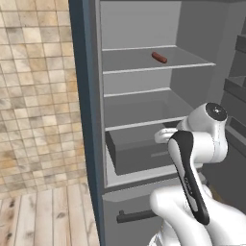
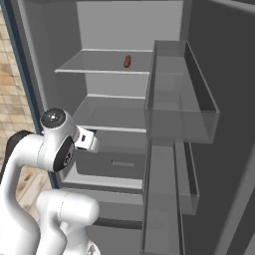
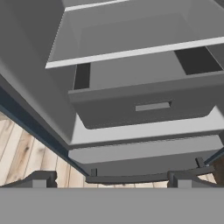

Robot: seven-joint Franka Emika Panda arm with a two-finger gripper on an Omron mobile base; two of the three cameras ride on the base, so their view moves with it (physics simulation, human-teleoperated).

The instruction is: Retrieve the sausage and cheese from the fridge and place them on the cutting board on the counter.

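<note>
One bent arm [image 1: 192, 163] aims its wide-open, seemingly empty jaws at the fridge [image 1: 144, 105] drawer [image 3: 148, 105].

The fridge [image 1: 139, 103] stands open, grey inside with shelves and a lower drawer [image 3: 148, 105]. The sausage [image 1: 159, 57], a short dark reddish-brown cylinder, lies flat on the upper shelf, near its middle.

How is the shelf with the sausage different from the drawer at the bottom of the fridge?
The top shelf is a thin flat sheet, while the drawer is a deep box with a front panel. The shelf holds the sausage; nothing can be seen inside the drawer. The shelf sits high in the fridge, the drawer low. Both are grey.
</note>
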